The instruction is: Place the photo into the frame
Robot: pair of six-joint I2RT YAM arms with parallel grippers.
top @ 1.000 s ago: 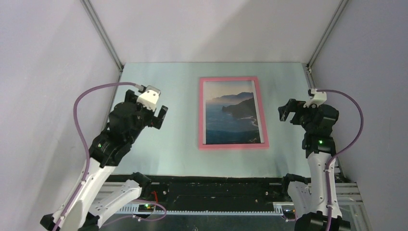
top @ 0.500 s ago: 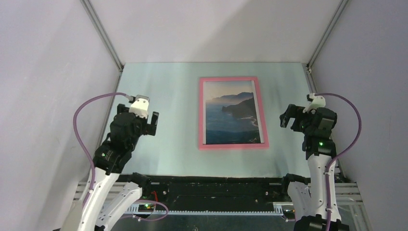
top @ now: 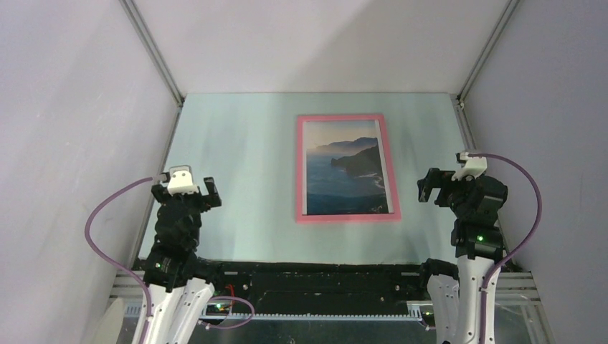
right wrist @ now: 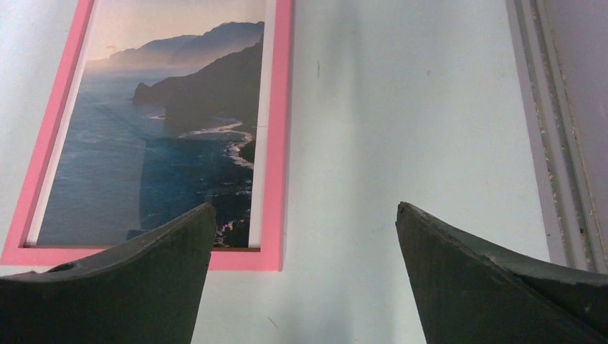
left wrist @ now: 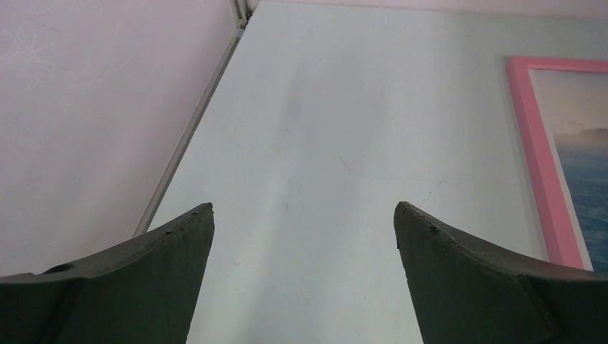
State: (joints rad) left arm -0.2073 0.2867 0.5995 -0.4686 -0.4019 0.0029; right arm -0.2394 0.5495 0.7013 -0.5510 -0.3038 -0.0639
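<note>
Since the glossy rectangular seascape photo (top: 345,175) lies flat inside the thin-railed pink rectangular frame (top: 299,172) at the middle of the smooth pale-green table (top: 236,143), insertion looks finished. The left end effector (left wrist: 304,208) and right end effector (right wrist: 304,206) hang released and empty near its side edges, and probably need only to retire.

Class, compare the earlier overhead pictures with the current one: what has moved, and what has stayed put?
The left claw has pulled back toward its base and out to the left, away from the frame, open and empty throughout. The right claw barely shifted, also open and empty. The photo stays lying inside the frame; neither moved.
</note>
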